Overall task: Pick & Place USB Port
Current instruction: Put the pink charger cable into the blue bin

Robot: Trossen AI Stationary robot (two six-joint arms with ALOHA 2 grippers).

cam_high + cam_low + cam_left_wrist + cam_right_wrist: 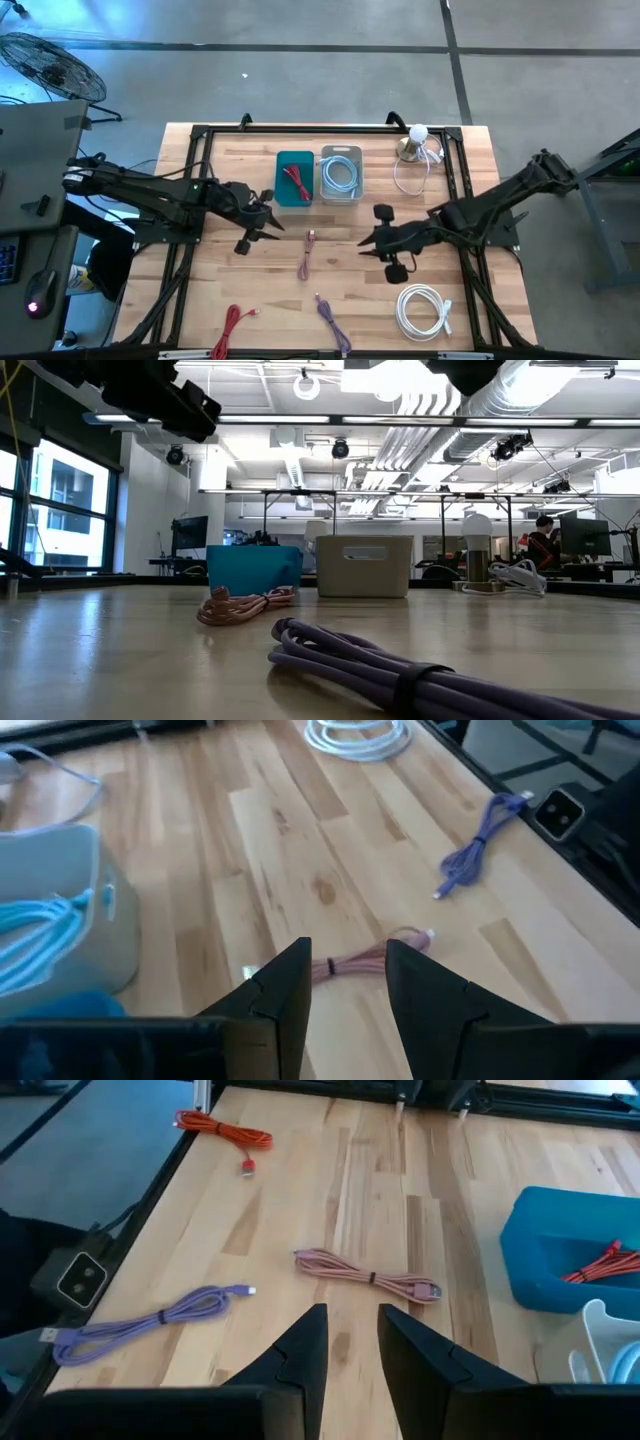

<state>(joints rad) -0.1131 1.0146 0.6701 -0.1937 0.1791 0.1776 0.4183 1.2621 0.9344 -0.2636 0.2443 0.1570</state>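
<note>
The pink cable point(308, 254) lies coiled in a narrow bundle near the middle of the wooden worktop point(220, 280), between the two arms and touched by neither. The left gripper point(262, 228) hangs above the worktop just left of that cable, its fingers point(280, 990) spread with a clear gap and holding nothing. The right gripper point(372, 246) hovers on the cable's other side, its fingers point(305, 1342) likewise parted and empty.

Behind the pink cable stand two bins side by side: a blue bin point(294, 178) holding a red cable point(296, 180), and a grey bin point(341, 174) holding a light blue cable point(340, 176). A purple cable point(331, 321) lies near the front edge, and a second red cable point(233, 328) lies to its left. A coiled white cable point(424, 311) rests at the front right. At the back right stands a small lamp point(416, 140) with a thin white cord point(412, 178) looping in front of it.
</note>
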